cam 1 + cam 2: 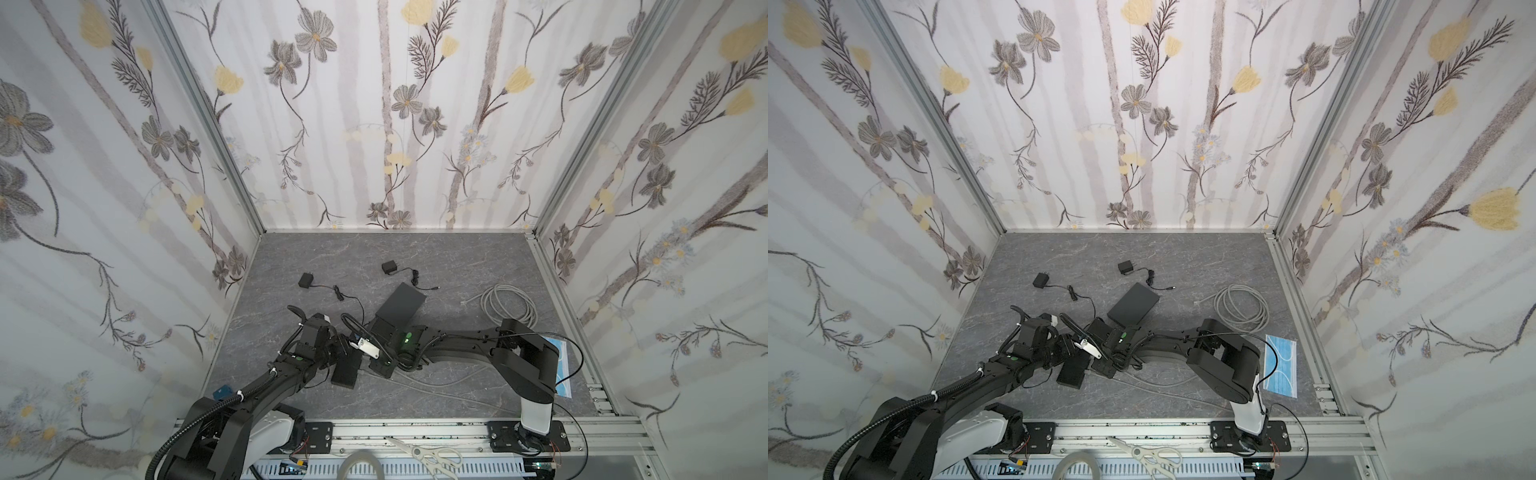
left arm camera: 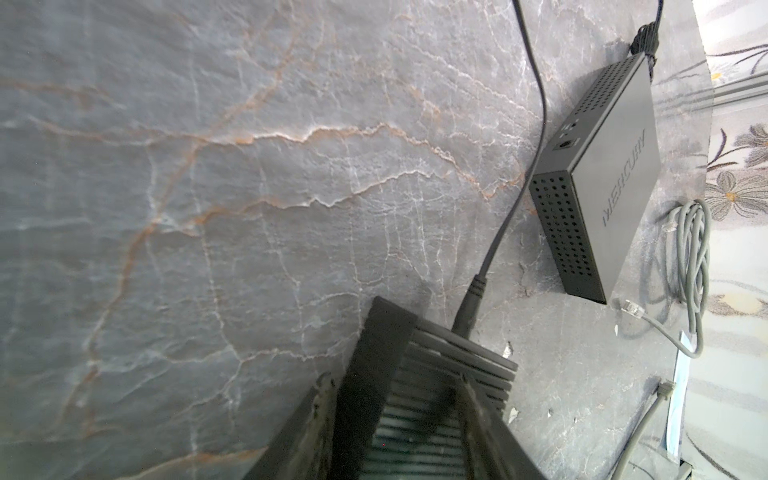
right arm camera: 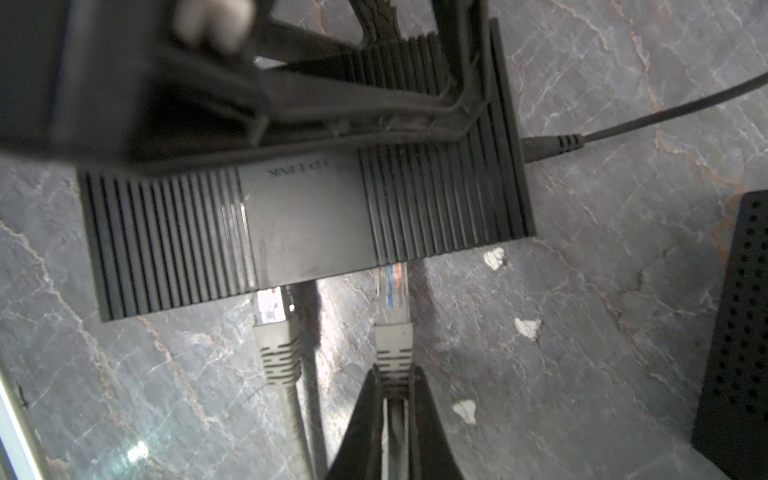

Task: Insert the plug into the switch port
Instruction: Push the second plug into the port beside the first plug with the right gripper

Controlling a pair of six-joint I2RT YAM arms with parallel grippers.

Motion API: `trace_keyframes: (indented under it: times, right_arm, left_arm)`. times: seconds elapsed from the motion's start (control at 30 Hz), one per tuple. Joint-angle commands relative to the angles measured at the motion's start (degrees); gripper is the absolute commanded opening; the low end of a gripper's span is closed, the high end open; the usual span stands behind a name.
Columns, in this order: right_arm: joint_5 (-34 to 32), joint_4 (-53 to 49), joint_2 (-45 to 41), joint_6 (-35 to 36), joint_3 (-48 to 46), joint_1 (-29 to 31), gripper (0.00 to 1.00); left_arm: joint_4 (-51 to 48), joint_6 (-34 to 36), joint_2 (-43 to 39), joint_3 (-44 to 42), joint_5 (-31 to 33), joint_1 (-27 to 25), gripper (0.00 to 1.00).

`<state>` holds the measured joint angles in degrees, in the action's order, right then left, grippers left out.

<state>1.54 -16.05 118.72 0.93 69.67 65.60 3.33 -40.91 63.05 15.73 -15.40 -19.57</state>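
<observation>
Low in the middle of the right wrist view, the right gripper (image 3: 392, 380) is pinched tight on the grey ribbed boot of the clear network plug (image 3: 392, 291), orange and blue wires showing inside. Its tip meets the front edge of the black ribbed switch (image 3: 307, 224) on the grey marble bench (image 3: 582, 311). Meanwhile the left gripper (image 2: 395, 378) straddles the switch, half spread; actual grip, can't tell.

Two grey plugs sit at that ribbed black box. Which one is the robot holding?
The plug showing orange and blue wires: the right gripper pinches its grey boot. The other plug, beside it, is untouched.
</observation>
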Motion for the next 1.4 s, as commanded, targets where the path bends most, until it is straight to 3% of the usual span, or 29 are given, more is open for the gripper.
trace_keyframes:
  times: [0.0,0.3,0.7,1.37]
  right_arm:
    - [1.8,5.8,0.5,0.7,0.9,0.4,0.00]
    - [4.8,10.7,0.4,2.9,0.5,0.7,0.00]
    - [-1.7,12.4,0.2,8.2,0.6,0.0,0.00]
    - [-1.4,14.4,1.3,12.7,3.7,-0.5,0.00]
  left_arm:
    - [-0.1,-0.6,0.6,-0.4,-3.0,-0.5,0.48]
    - [2.2,-0.8,2.2,-1.0,-3.8,-1.6,0.48]
    - [2.0,0.6,1.7,-1.2,-5.3,-2.2,0.47]
    - [4.1,1.3,3.1,-0.9,-8.5,-6.2,0.47]
